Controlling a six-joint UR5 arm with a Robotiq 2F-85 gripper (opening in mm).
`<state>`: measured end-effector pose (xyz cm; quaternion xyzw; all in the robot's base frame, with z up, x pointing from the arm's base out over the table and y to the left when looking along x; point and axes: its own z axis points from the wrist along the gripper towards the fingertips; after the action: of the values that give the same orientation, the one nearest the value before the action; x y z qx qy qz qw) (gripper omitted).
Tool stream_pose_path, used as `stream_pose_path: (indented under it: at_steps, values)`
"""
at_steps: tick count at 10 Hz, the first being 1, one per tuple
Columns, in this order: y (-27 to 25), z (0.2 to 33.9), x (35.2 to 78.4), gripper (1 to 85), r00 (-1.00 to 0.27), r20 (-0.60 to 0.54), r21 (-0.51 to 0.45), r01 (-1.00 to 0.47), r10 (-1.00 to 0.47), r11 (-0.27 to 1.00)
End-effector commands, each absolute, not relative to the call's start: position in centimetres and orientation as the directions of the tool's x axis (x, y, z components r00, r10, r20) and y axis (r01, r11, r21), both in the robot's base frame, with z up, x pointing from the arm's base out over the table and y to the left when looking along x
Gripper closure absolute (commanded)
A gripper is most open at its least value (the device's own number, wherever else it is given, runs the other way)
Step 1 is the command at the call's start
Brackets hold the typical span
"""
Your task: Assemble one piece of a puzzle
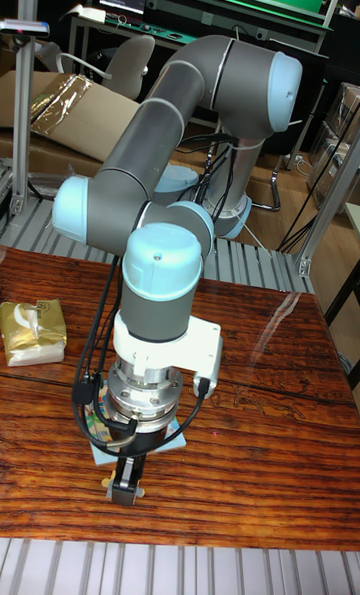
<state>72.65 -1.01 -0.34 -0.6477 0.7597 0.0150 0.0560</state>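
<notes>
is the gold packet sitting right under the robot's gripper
No, the gold packet lies at the table's left edge, well apart from the gripper, which hangs just in front of the puzzle board.

puzzle mostly hidden under arm, tool grip unclear

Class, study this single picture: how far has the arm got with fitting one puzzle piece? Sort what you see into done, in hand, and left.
Done: the grey-and-blue robot arm is lowered over the light-blue puzzle board on the dark wooden table.
In hand: the black gripper sits at the board's near edge; its jaws show below the wrist, with a small pale piece at their tips.
Left: seating cannot be confirmed, nor release. The gold packet lies apart.
</notes>
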Motion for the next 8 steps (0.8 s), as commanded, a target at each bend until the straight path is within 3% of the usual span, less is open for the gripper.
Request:
stream_pose_path:
  at_steps: [1, 3, 8]
  values:
    - [-0.8, -0.3, 72.7, 37.0, -0.167, -0.118, -0.050, -0.984, -0.979, 0.174]
    - [-0.9, -0.3, 72.4, 43.0, -0.179, -0.129, -0.050, -0.981, -0.975, 0.186]
    - [-1.9, 1.0, 72.5, 48.0, -0.180, -0.127, -0.041, -0.982, -0.975, 0.187]
